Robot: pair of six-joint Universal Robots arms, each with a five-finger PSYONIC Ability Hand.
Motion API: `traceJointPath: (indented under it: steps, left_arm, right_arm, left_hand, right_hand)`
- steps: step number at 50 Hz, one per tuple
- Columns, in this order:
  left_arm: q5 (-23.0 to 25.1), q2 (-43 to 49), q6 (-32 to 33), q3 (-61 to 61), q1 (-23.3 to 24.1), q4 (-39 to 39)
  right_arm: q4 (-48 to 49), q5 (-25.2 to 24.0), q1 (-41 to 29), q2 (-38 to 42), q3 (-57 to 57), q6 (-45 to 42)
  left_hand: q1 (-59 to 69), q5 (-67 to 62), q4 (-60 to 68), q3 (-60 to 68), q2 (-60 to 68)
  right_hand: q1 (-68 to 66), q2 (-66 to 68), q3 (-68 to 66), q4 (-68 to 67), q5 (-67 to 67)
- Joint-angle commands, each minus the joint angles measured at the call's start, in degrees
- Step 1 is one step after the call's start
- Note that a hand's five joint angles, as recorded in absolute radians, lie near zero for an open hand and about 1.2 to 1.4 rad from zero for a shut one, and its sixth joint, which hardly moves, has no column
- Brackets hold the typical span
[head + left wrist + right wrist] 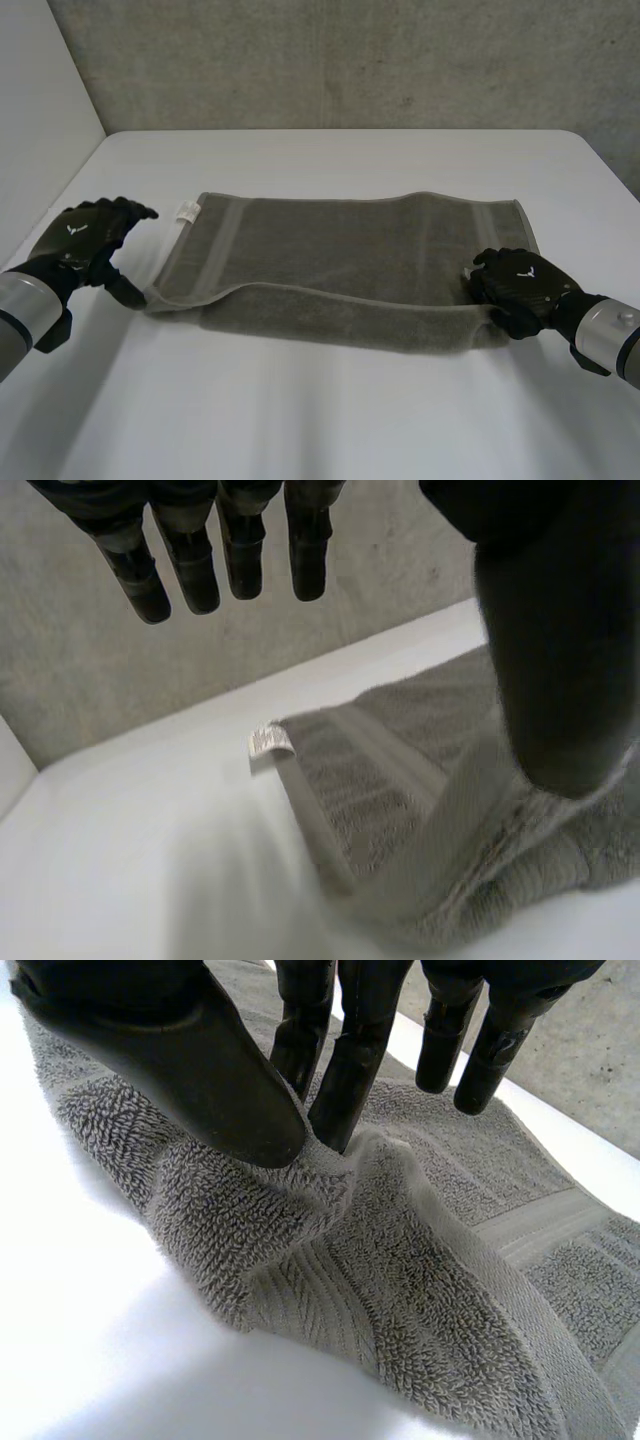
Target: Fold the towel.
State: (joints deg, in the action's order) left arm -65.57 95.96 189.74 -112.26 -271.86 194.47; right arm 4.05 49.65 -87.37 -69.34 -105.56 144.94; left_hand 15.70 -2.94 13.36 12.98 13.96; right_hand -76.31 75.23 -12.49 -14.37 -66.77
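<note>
Looks mid-fold on the table (350,160), pinching the towel (340,260) at its near right corner in the right hand (520,285), with the left hand (85,240) spread open, thumb by the near left corner; probably calls for closing that grip before lifting both corners across.

Towel (340,265): on the table (330,420), spread left to right before me.
Tag (187,210): at the towel's far left corner.
My left hand (88,240): just beside the near left corner.
My right hand (520,285): on the near right corner.
</note>
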Motion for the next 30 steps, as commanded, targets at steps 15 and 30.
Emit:
traceJointPath:
  steps: [15,30]
  left_arm:
    - [-10.17,3.16,5.62,-1.38,18.03,0.91]
    - [-24.87,15.66,20.93,3.28,22.69,7.76]
  right_arm:
    - [-0.01,0.01,0.09,0.00,-0.52,-0.01]
    - [-0.01,0.18,0.35,-0.09,-0.52,-0.01]
  left_hand:
    - [-4.31,1.55,-3.36,-2.98,-2.57]
    - [14.70,-17.46,-3.36,-2.98,16.44]
  right_hand:
    - [-3.69,4.77,2.49,4.37,-3.23]
    - [-3.69,4.77,2.49,4.37,-3.23]
